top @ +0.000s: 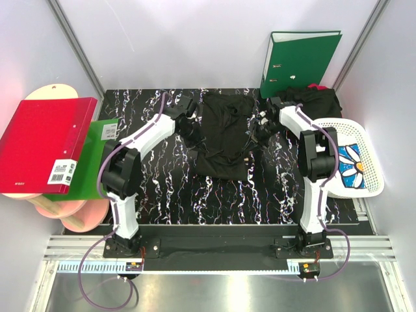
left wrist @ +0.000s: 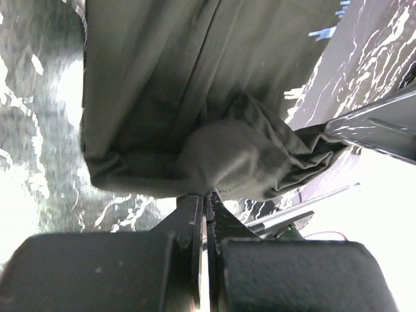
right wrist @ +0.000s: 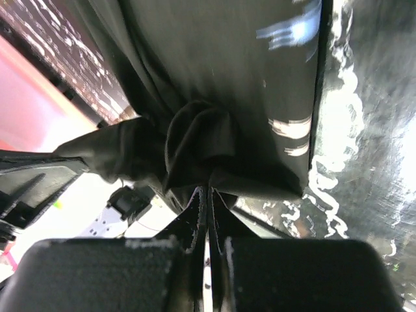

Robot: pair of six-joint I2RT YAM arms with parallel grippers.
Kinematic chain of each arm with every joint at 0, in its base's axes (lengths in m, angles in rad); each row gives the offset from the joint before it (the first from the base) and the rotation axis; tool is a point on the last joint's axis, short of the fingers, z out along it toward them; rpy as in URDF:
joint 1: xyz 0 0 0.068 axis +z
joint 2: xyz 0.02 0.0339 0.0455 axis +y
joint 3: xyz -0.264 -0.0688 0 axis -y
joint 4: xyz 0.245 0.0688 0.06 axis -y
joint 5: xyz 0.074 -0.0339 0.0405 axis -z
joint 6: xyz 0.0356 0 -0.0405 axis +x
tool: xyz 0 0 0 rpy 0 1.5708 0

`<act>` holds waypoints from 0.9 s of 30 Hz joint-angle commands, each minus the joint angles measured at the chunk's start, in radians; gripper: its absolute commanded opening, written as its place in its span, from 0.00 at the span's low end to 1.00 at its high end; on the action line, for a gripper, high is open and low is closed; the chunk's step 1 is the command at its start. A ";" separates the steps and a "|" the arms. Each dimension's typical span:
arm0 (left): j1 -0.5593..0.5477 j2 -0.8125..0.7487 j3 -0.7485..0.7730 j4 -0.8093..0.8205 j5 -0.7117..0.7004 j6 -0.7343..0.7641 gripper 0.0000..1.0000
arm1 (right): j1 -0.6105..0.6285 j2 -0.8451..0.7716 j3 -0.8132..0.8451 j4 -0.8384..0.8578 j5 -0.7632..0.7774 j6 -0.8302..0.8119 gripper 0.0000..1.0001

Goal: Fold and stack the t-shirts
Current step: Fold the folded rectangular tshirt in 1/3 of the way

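Observation:
A black t-shirt [top: 222, 133] hangs stretched between my two grippers over the middle of the dark marbled table [top: 162, 188]. My left gripper [top: 191, 130] is shut on its left side. In the left wrist view the jaws pinch a bunched fold of the cloth [left wrist: 221, 156] at their tips [left wrist: 208, 194]. My right gripper [top: 260, 127] is shut on the shirt's right side, and the right wrist view shows its tips [right wrist: 208, 189] closed on gathered black cloth [right wrist: 195, 140] with pale print marks. More dark t-shirts [top: 314, 100] lie heaped at the back right.
A white lattice basket [top: 372, 170] at the right edge holds a folded shirt with a daisy print [top: 351, 166]. A green binder [top: 299, 60] stands against the back wall. A red binder [top: 44, 144], a green folder [top: 91, 170] and pink boards [top: 78, 211] lie at the left.

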 commanded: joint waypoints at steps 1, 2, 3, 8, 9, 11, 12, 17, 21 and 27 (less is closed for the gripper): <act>0.013 0.048 0.078 -0.003 0.045 0.032 0.00 | 0.002 0.056 0.128 -0.070 0.063 -0.021 0.00; 0.017 0.054 0.086 -0.001 0.043 0.032 0.00 | 0.000 0.066 0.145 -0.073 0.068 -0.020 0.00; 0.020 0.069 0.093 -0.001 0.043 0.032 0.00 | 0.000 0.084 0.171 -0.078 0.071 -0.018 0.00; 0.041 0.128 0.178 -0.001 0.058 0.041 0.00 | -0.013 0.125 0.232 -0.105 0.115 0.000 0.00; 0.046 0.146 0.188 -0.001 0.063 0.042 0.00 | -0.015 0.133 0.243 -0.109 0.125 0.003 0.00; 0.050 0.166 0.218 -0.001 0.066 0.039 0.00 | -0.023 0.139 0.255 -0.115 0.138 0.011 0.00; 0.055 0.174 0.237 -0.001 0.069 0.038 0.00 | -0.024 0.147 0.269 -0.115 0.145 0.012 0.00; 0.073 0.226 0.284 0.000 0.087 0.038 0.00 | -0.044 0.184 0.329 -0.122 0.169 0.029 0.00; 0.081 0.266 0.320 -0.003 0.106 0.039 0.00 | -0.055 0.225 0.384 -0.125 0.171 0.044 0.00; 0.090 0.333 0.377 0.011 0.129 0.056 0.51 | -0.058 0.352 0.533 -0.138 0.200 0.060 0.01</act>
